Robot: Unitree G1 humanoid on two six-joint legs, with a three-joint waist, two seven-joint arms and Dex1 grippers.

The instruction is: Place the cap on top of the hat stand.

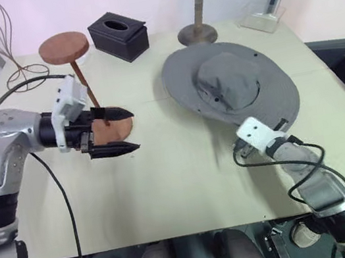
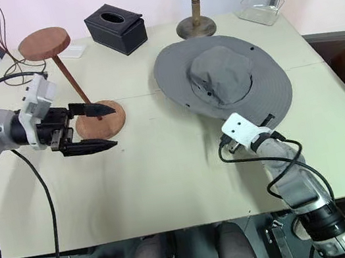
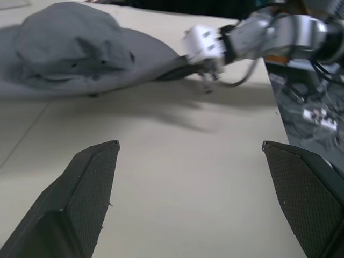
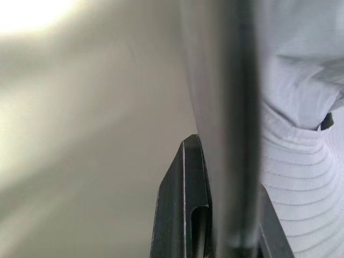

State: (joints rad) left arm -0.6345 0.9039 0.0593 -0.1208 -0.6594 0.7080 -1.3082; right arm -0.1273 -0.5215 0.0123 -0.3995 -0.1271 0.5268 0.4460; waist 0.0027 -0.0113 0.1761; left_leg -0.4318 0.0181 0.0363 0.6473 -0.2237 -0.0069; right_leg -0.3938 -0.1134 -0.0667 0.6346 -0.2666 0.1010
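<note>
Cap (image 1: 232, 85) lies tilted on bench (image 1: 183, 187), brim pinched by right pincer (image 1: 278, 129); left pincer (image 1: 119, 131) spread near hat stand (image 1: 65, 49). Brim should be lifted level, crown centred over disc.

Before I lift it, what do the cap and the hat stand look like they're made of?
The cap: soft grey woven fabric, matte; its crown is creased and slumped, and the right wrist view shows rows of stitching on the brim. The hat stand: apparently wood with a dull reddish-brown finish, on flat disc, thin rod and round base alike; painted composite can't be ruled out.
</note>
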